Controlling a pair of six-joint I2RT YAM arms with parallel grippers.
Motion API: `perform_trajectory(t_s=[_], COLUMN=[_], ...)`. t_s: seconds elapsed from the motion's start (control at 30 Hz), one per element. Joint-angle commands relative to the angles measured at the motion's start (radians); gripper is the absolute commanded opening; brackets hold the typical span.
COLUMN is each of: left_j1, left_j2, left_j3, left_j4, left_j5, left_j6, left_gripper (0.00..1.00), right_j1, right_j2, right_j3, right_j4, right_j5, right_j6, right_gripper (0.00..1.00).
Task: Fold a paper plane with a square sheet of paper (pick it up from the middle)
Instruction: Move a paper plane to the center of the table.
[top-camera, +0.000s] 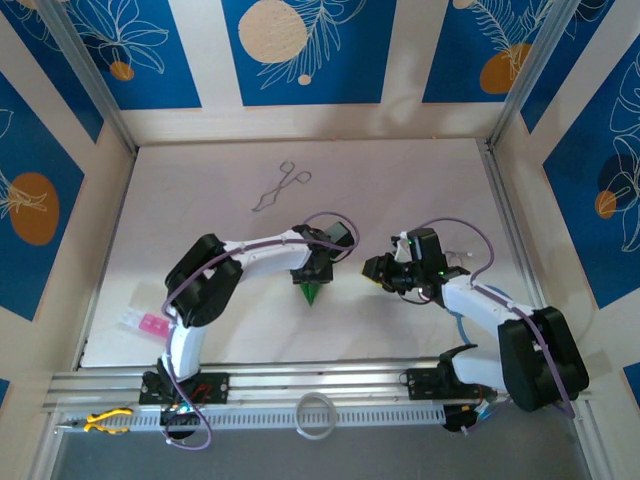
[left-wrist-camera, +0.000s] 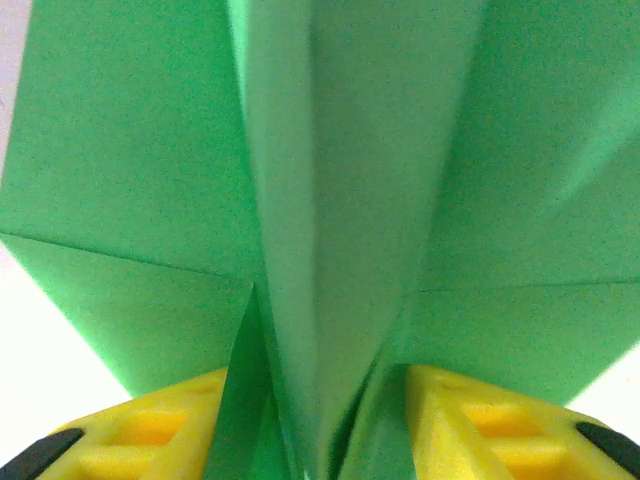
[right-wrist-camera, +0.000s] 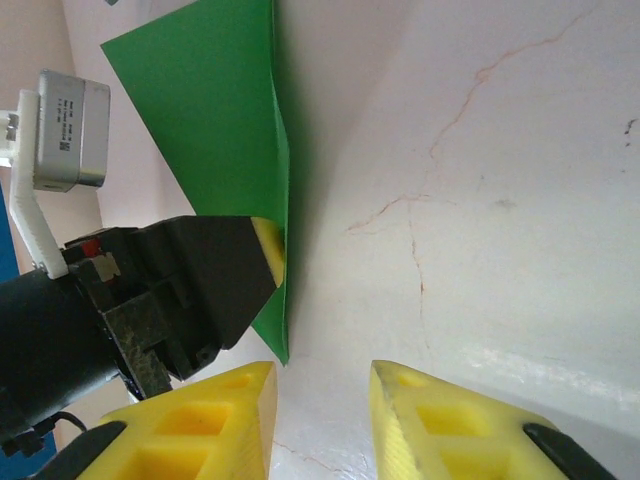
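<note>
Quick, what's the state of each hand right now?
Left hand: part open around the folded bright green paper sheet.
Right hand: open, holding nothing.

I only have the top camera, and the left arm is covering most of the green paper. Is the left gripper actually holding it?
Observer: No. On the left wrist camera the green paper sits between the parted yellow fingers of the left gripper.
Operator: Any folds in it yet?
Observer: Yes, a raised centre ridge with a creased flap on each side.
Operator: Is the right gripper holding anything?
Observer: No. On its wrist camera the right gripper stands open over the bare table, nothing between its fingers.
</note>
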Motion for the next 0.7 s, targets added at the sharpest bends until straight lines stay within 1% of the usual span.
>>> perform_trajectory(t_s=[0.0,0.3,0.43,0.57,0.67], left_j1=[-0.007,-0.008,-0.008,-0.005,0.013], left_j2=[-0.064,-0.123,-0.224,-0.393,-0.533], left_j3=[0.015,0.015,-0.009,-0.104,-0.207], left_j4=[-0.018,-0.023,0.004,0.084,0.146], left_j5=[-0.007,-0.015,-0.047,-0.156,-0.259], left_j6=[0.018,0.021,0.056,0.127,0.202], left_gripper=[0.47,0.48,0.49,0.60,0.68], right_j1=[-0.009,-0.035,-0.050,-0.068,-0.082], right_j2=[-0.036,-0.099,-0.139,-0.183,-0.198], right_j3=[0.018,0.046,0.080,0.157,0.227], right_j4=[-0.051,-0.135,-0.199,-0.303,-0.366], right_j5=[0.009,0.034,0.070,0.180,0.310], right_j6=[-0.030,-0.059,-0.101,-0.189,-0.265], right_gripper=[0.30,0.30,0.31,0.32,0.43])
